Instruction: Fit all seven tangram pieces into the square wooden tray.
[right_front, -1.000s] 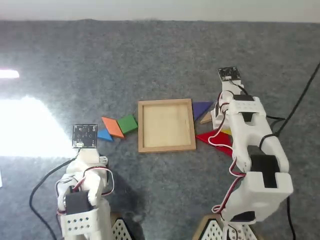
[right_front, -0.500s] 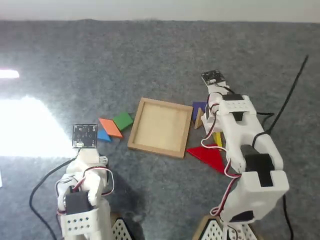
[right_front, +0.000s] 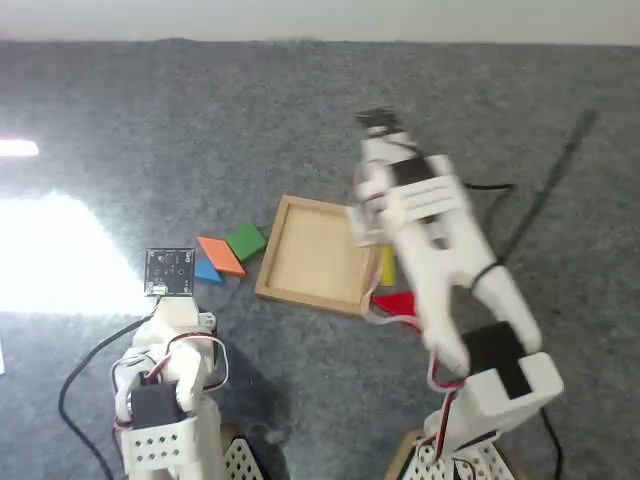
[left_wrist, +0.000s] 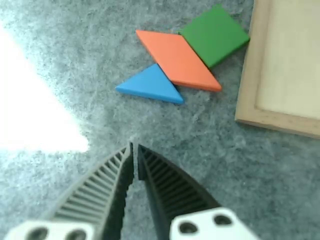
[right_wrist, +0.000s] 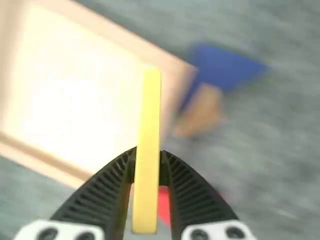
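Observation:
The square wooden tray (right_front: 312, 256) lies skewed at mid-table with nothing in it. My right arm (right_front: 420, 215) hangs over its right side, and my right gripper (right_wrist: 148, 152) is shut on a yellow piece (right_wrist: 150, 115) held edge-on above the tray's (right_wrist: 75, 100) rim. Beyond that rim lie a dark blue triangle (right_wrist: 225, 65) and a tan piece (right_wrist: 200, 112); a red piece (right_front: 396, 302) sits by the tray's near right corner. Green (left_wrist: 214, 35), orange (left_wrist: 177, 60) and light blue (left_wrist: 150, 86) pieces lie left of the tray (left_wrist: 250, 85). My left gripper (left_wrist: 134, 150) is shut, short of them.
Grey felt covers the table. A bright glare patch (right_front: 50, 250) lies at the far left. Both arm bases (right_front: 165, 440) stand at the near edge, with open felt behind the tray.
The tray was knocked askew, its left side shifting toward the coloured pieces. My right arm swung left from the right-side pieces to over the tray's edge, carrying the yellow piece. The left arm stayed still.

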